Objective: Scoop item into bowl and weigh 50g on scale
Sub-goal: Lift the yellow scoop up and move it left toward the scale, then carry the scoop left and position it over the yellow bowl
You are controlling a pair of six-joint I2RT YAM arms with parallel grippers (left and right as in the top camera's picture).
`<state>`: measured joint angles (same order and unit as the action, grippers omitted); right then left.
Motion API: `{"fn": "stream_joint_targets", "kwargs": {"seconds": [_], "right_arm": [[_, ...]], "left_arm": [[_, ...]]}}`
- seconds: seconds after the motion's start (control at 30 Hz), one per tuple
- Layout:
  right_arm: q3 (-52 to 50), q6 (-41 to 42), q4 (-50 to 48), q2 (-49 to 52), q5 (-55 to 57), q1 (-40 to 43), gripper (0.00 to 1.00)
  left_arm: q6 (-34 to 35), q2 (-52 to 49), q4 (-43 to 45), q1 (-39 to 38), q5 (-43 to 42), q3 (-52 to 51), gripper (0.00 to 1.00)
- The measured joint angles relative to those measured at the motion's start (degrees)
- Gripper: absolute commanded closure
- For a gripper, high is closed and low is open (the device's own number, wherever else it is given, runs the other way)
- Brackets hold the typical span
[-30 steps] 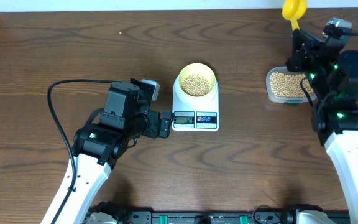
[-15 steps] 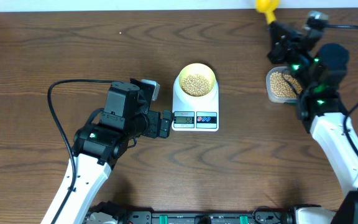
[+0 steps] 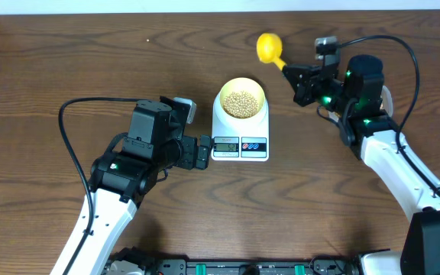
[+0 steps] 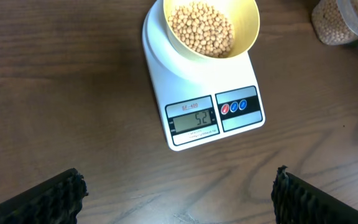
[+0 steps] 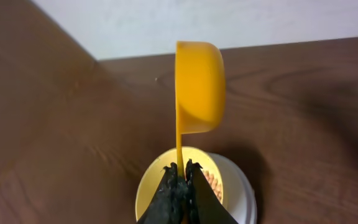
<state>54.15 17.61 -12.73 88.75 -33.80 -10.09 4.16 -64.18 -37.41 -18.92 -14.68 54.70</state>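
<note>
The pale yellow bowl (image 3: 241, 81) stands on the white scale (image 3: 263, 128), holding tan beans (image 3: 241, 104). In the left wrist view the scale (image 4: 185, 81) shows 52 under the bowl (image 4: 247, 25) of beans (image 4: 201, 28). My right gripper (image 3: 295, 79) is shut on the handle of a bright yellow scoop (image 3: 268, 47), held behind and to the right of the bowl. In the right wrist view the scoop (image 5: 199, 87) lies on its side above the gripper (image 5: 180, 169), with the bowl (image 5: 146, 186) below. My left gripper (image 4: 179, 202) stands open to the left of the scale.
A clear tub of beans (image 4: 344, 22) sits right of the scale; in the overhead view my right arm (image 3: 373, 137) covers it. My left arm (image 3: 140, 149) lies to the left of the scale. A pale wall edge (image 3: 220, 6) runs along the back.
My right arm has swung left from over the tub, carrying the scoop from the back right corner to just behind the bowl. The left arm has not moved.
</note>
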Motion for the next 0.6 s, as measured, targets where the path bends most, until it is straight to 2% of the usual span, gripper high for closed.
{"fn": "stream_joint_targets", "kwargs": {"seconds": [0.23, 0.6], "right_arm": [[0.0, -2.71, 0.48, 0.0, -0.52, -0.85, 0.99], [0.0, -1.31, -0.15, 0.0, -0.55, -4.22, 0.99]], "left_arm": [[0.0, 0.0, -0.02, 0.0, 0.0, 0.0, 0.02], [0.0, 0.0, -0.02, 0.0, 0.02, 0.0, 0.02]]}}
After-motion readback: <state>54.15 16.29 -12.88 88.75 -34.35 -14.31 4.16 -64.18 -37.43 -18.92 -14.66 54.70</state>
